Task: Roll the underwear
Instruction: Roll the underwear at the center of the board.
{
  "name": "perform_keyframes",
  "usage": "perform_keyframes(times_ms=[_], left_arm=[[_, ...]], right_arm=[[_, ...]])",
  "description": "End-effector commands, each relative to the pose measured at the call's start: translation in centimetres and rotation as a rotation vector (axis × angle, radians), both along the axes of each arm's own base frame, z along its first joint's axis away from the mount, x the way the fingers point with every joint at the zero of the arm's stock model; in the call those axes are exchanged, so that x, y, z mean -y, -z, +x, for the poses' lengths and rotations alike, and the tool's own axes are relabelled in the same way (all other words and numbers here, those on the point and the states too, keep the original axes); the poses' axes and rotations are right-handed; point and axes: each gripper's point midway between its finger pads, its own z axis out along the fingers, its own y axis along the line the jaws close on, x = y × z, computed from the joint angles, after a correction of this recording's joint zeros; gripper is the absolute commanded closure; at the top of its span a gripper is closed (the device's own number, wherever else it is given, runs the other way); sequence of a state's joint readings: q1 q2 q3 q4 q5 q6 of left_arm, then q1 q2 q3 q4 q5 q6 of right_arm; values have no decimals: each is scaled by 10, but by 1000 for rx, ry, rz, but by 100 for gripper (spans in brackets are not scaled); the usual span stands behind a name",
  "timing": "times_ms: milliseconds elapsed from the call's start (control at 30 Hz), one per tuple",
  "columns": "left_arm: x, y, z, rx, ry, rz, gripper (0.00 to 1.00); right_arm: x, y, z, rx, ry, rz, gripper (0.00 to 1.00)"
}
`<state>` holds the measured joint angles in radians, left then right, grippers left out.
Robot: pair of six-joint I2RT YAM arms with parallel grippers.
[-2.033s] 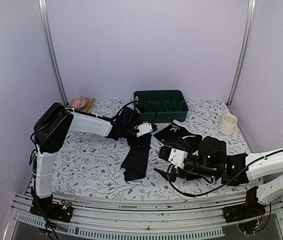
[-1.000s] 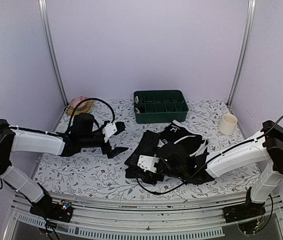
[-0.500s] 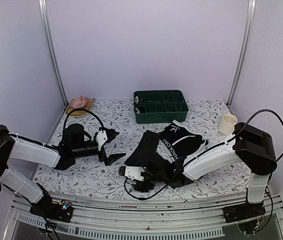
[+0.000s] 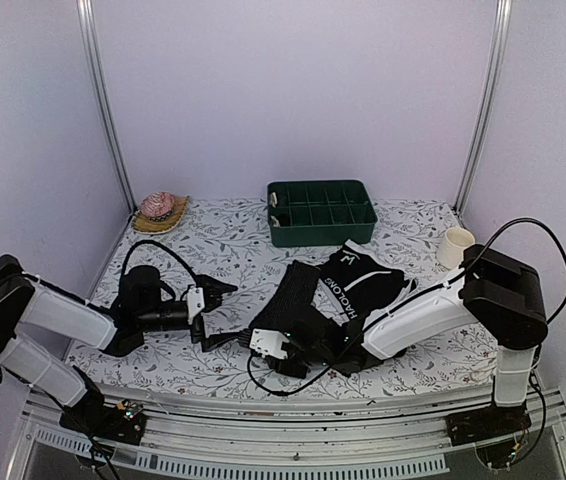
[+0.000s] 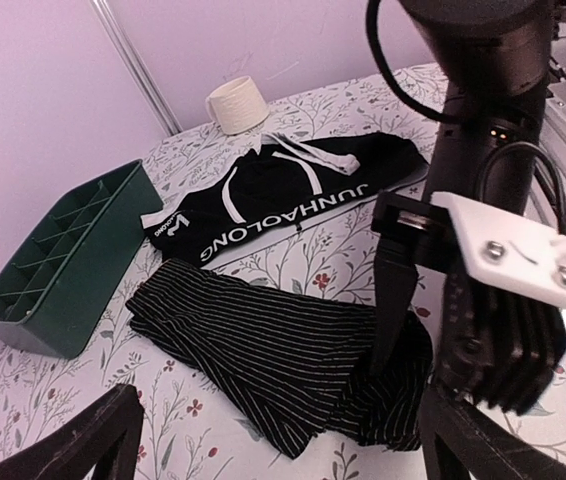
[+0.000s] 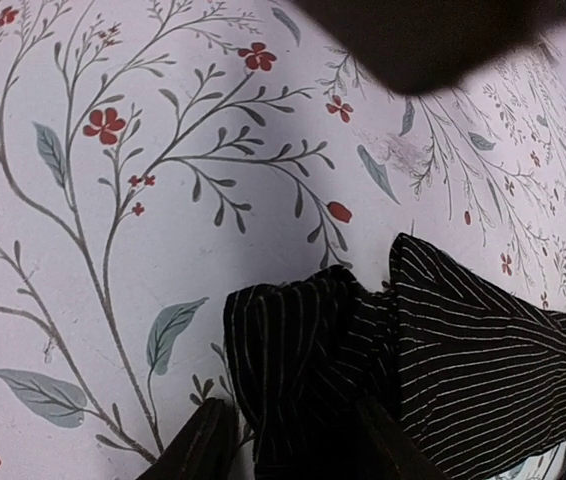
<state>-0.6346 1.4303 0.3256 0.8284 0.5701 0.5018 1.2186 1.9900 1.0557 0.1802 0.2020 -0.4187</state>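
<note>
Softly bunched, pinstriped underwear point(image 6: 483, 340) lies between fingers of the right gripper point(image 6: 283, 435); gripped or not, I cannot tell. Left gripper point(image 5: 273, 440) gapes wide.

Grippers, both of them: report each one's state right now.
Left gripper: open, holding nothing.
Right gripper: jaws set around the bunched end of the striped underwear; whether they clamp it cannot be told.

The left arm point(image 4: 63, 318) and right arm point(image 4: 418, 315) are white tubes linked by bulky black joints, a thin black cable point(image 5: 373, 40) arching behind each pincer, the right pincer point(image 4: 283, 362) bearing a white plate point(image 5: 503, 250) with two screws above ribbed black fingers point(image 5: 493, 350), the left pincer point(image 5: 283, 440) having plain black fingers point(image 5: 83, 445).
</note>
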Motion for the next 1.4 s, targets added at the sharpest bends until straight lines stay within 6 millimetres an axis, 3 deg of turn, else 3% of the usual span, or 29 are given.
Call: perform_keyframes(times_ms=[0, 67, 200, 267, 567, 800, 1067, 1367], left_arm=[[2, -18, -14, 109, 74, -46, 2], [2, -17, -19, 127, 93, -44, 1], [2, -11, -31, 157, 150, -29, 2], [3, -6, -39, 184, 183, -16, 2], [13, 21, -75, 298, 306, 73, 2], [23, 40, -88, 382, 343, 132, 6], [33, 65, -102, 553, 345, 226, 16], [48, 76, -92, 763, 214, 303, 18]], right_arm=[[17, 28, 0, -99, 34, -69, 62], [17, 26, 0, -122, 36, -58, 69], [17, 24, -3, -196, 29, -31, 92], [17, 18, -5, -241, 21, -4, 97], [22, -9, -36, -532, -30, 120, 98], [29, -20, -52, -757, -35, 170, 98], [38, -3, -43, -976, 64, 180, 98], [37, 0, -38, -1070, 90, 204, 98]])
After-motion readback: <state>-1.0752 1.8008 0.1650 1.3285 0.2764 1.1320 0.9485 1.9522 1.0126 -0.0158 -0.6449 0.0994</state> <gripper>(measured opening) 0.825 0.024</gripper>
